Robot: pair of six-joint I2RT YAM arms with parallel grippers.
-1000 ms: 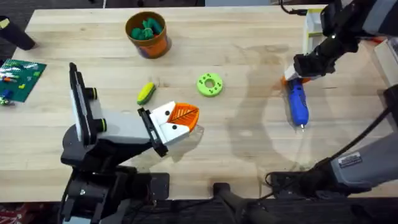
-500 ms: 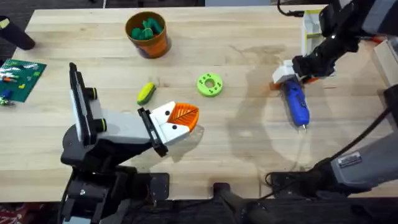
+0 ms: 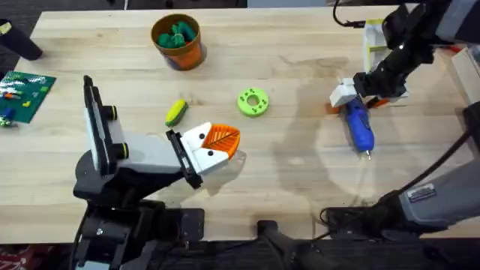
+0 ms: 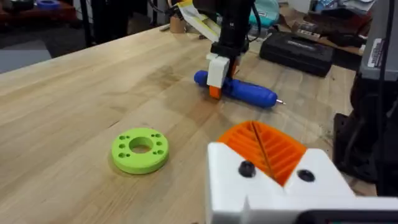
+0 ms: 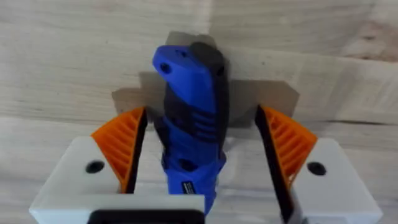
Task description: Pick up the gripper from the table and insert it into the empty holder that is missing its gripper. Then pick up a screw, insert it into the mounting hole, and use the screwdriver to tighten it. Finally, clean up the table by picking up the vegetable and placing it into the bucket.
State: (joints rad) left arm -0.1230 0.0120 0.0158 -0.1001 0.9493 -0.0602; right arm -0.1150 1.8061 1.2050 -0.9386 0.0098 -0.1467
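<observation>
The screwdriver [image 5: 186, 118] lies flat on the table [image 3: 300, 172] at its right side, thin tip towards my bases. My right gripper [image 5: 200, 115] is down over its rear end with the jaws spread wide, an orange ribbed pad [image 5: 121, 140] on either side of the blue body and a gap at each, so I hold nothing. Well to the left a green ring disc [image 3: 253, 102] lies, then the vegetable [image 3: 176, 112] just beside the holder [image 3: 210, 146], and the bucket [image 3: 155, 30] stands at the far edge.
</observation>
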